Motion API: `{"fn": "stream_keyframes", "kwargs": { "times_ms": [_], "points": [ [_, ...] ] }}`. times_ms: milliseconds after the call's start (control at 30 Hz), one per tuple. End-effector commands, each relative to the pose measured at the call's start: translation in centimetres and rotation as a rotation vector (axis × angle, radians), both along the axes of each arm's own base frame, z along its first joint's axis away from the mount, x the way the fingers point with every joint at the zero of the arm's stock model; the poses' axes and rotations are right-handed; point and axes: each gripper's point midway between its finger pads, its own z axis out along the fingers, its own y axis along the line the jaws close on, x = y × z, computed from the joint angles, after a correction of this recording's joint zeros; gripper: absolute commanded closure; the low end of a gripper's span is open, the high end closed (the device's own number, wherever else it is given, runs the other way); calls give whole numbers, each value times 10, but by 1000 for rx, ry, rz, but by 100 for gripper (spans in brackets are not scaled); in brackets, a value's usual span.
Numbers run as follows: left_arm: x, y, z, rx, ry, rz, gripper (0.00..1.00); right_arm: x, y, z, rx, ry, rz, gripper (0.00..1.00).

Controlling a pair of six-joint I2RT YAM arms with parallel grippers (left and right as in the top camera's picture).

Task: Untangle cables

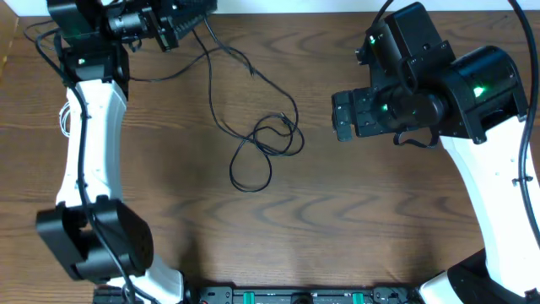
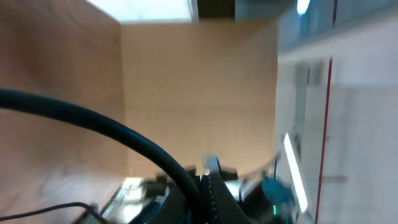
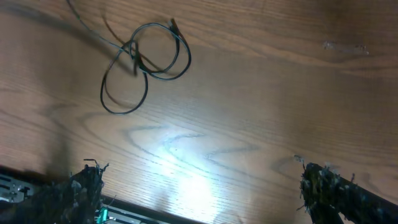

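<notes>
Black cable runs from clamping left jaws, loops apart from spread right jaws

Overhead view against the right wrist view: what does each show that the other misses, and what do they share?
Only overhead: most of both arms, and the left gripper shut at the table's far edge, apparently on the black cable, whose strands run from it down to the loops. Only right wrist: the right gripper seen from close up, its fingertips spread wide with nothing between them. Both: the cable's tangled loops lying on the wooden table.
</notes>
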Motion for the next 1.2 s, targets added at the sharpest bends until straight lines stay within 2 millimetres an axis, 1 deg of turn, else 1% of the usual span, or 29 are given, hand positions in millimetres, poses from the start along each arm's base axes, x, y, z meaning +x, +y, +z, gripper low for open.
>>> {"fn": "stream_keyframes", "kwargs": {
  "times_ms": [0,67,133,167,200,267,300,367,433,467,500,567,700,800,833,967,1100,1167],
  "points": [
    [30,11,5,-24,19,172,93,-1,0,0,4,4,-3,1],
    [47,16,10,-25,-19,291,93,-1,0,0,4,4,-3,1],
    [62,21,11,17,-113,399,92,-1,0,0,5,4,-3,1],
    [69,21,6,63,-154,446,93,-1,0,0,6,5,-6,1],
    [72,22,-1,89,-154,468,93,-1,0,0,6,5,-6,1],
    [79,24,-27,188,-122,521,92,-1,0,0,6,4,-6,1],
    [81,27,-45,258,-105,542,93,-1,0,0,6,5,-6,1],
    [80,41,-93,453,-12,613,93,-1,0,0,6,5,-6,1],
    [69,60,-140,667,119,684,93,-1,0,0,6,5,-6,1],
    [61,68,-158,767,163,698,93,-1,0,0,6,4,-6,1],
    [53,73,-172,856,186,693,92,-1,0,0,7,3,-6,1],
    [37,73,-188,979,187,620,93,1,1,1,10,-3,-6,1],
    [3,72,-208,1096,219,463,92,3,2,2,16,-13,-7,1],
    [-25,75,-219,1156,274,365,93,3,2,2,15,-11,-7,1],
    [-35,79,-223,1183,311,344,93,2,2,2,14,-10,-7,1],
    [-64,111,-236,1334,445,348,93,3,2,1,14,-10,-6,1],
    [-82,152,-239,1479,541,403,93,3,2,1,14,-9,-6,1],
    [-88,170,-239,1493,581,433,92,2,2,1,16,-7,-11,1]
  ]
}}
